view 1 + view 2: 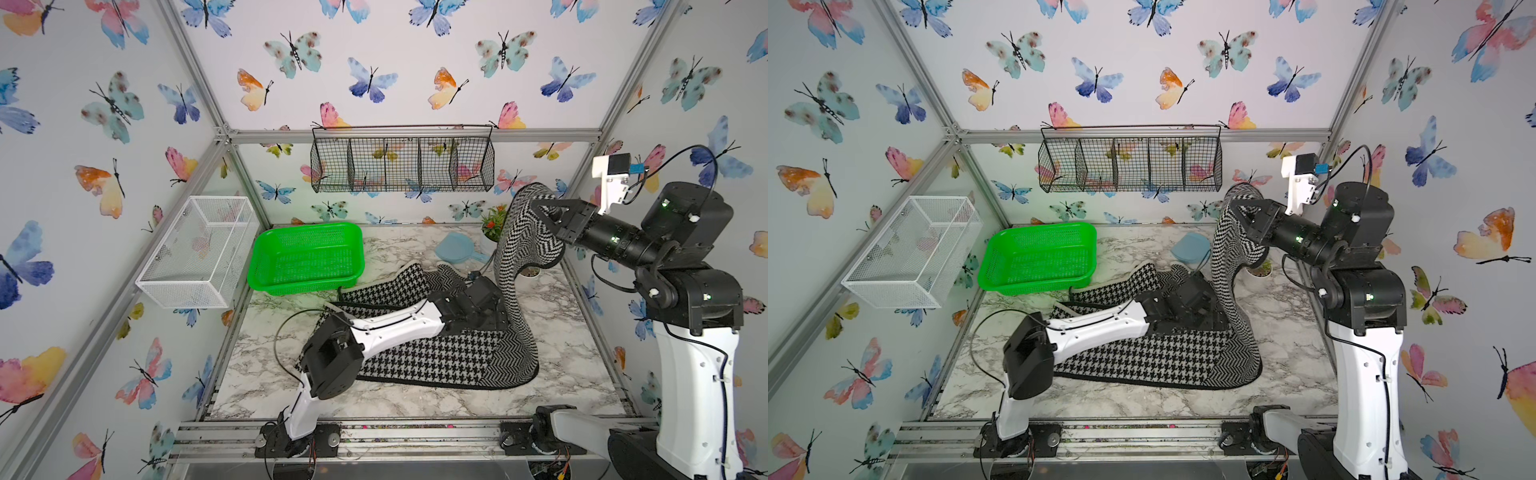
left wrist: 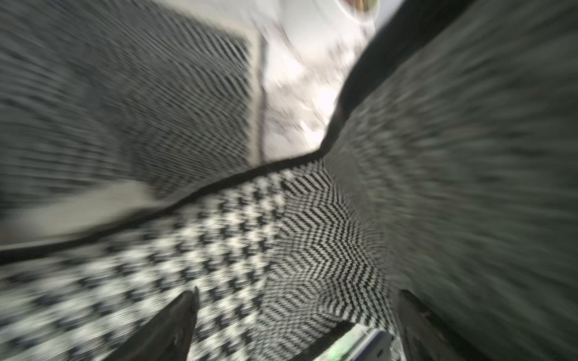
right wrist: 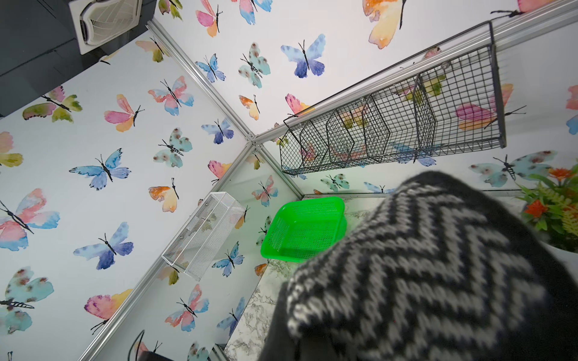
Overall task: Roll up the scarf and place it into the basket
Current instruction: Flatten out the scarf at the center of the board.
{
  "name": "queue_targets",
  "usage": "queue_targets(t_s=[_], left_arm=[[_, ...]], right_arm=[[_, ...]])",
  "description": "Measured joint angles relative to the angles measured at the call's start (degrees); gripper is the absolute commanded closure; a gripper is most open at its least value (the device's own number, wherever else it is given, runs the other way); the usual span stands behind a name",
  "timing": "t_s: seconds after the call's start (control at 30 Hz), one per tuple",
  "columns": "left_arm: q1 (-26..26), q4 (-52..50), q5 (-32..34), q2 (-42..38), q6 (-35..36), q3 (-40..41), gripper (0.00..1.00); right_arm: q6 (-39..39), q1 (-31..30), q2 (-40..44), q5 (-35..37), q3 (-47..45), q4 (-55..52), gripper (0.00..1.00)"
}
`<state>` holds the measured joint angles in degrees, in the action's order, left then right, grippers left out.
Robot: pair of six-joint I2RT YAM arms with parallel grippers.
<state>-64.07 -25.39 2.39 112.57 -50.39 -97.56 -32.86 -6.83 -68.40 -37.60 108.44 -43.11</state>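
Step in hand, as I judge: readying the scarf [image 1: 436, 353] for rolling; no roll formed yet. Most of it lies flat mid-desk [image 1: 374, 399], with one end hoisted high on the right. Right tool [image 1: 547, 216] is pinched tight on that raised end. Left tool [image 2: 297, 312] is spread wide, low over the flat part, gripping nothing. Basket [image 1: 299, 286] is empty, back left, near the scarf's far end. Next: bring the raised end down and over, with the left tool pinning the fabric.

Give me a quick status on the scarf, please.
Right gripper shut on scarf, one end lifted. Left gripper open, low over the rest. Not yet rolled; basket empty. Plant close by lifted end.
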Motion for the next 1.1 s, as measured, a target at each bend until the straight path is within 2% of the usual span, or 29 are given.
queue_targets(t_s=[0.07,0.23,0.37,0.53,0.63,0.77,0.87,1.1], left_arm=[[1.25,-2.45,2.03,-5.22,0.85,2.91,0.02],[4.31,-9.6,8.5,-19.21,2.49,16.11,0.02],[7.23,-15.8,13.75,-24.9,2.67,25.27,0.02],[15.08,-19.74,15.96,-34.71,2.91,39.15,0.02],[19.1,-20.98,17.03,-40.59,3.21,43.5,0.02],[20.2,-22.45,19.47,-45.38,3.72,45.48,0.02],[20.52,-24.13,21.49,-44.87,3.93,45.66,0.01],[21.75,-26.84,24.37,-38.86,4.83,46.23,0.02]], right_arm=[[-0.5,0.0,0.59,-0.42,-1.7,1.29,0.98],[-1.7,0.0,1.53,-1.49,-3.15,2.84,0.98],[-3.17,0.0,3.19,-2.64,-4.46,5.38,0.98],[-5.11,-0.02,5.99,-4.68,-10.6,10.23,0.98],[-5.86,-0.35,5.99,-5.09,-13.53,12.35,0.98],[-6.8,-1.92,5.03,-4.76,-15.82,14.56,0.98],[-6.97,-6.29,4.07,-2.8,-16.24,15.91,0.98],[-5.2,-24.74,-0.57,8.02,-16.24,18.64,0.98]])
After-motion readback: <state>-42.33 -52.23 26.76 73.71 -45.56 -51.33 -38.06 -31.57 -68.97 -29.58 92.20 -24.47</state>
